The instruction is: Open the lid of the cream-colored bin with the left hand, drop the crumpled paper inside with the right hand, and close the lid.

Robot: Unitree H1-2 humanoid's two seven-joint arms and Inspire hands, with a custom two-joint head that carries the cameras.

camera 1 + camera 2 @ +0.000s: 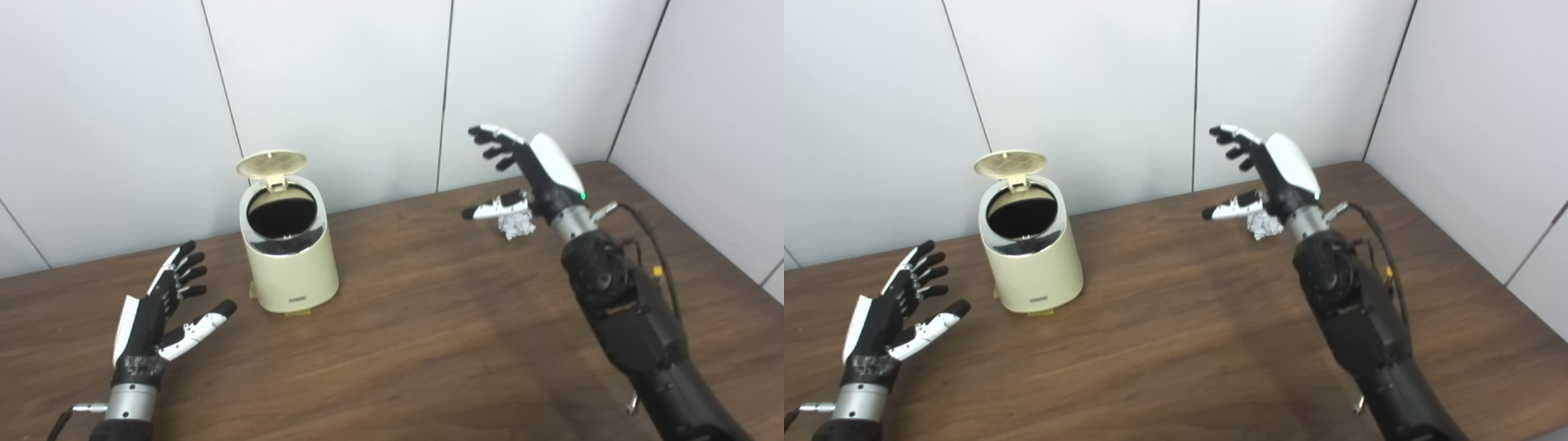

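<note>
The bin's (288, 245) inside is dark, its contents unreadable; its lid (272, 163) stands tipped up at the bin's 12 o'clock. The crumpled paper (516, 225) lies on the wooden table (429, 331), partly hidden under the right hand (539, 177), whose fingers (493, 142) spread empty above it. The left hand (162, 312), fingers apart and holding nothing, sits at the bin's 8 o'clock.
</note>
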